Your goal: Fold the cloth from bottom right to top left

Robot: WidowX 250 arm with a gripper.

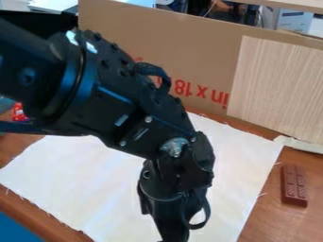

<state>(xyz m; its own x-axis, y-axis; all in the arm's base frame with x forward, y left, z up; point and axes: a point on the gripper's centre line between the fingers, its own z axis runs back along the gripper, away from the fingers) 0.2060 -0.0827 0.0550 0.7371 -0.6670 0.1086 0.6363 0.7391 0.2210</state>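
Observation:
A white cloth (82, 175) with frayed edges lies flat and unfolded on the brown wooden table, its lower part running out of the bottom of the view. From the upper left the black arm comes in across the cloth, and the gripper (172, 231) hangs down over its lower middle, cut off by the bottom edge. The arm hides the cloth's upper left and centre. Where the gripper's tips meet the cloth, if they do, cannot be seen.
A brown chocolate-bar-like block (294, 185) lies on the table (284, 222) right of the cloth. Behind stand a cardboard sheet (208, 56) and a light wood-grain panel (277, 85). A red object (19, 112) is at the far left.

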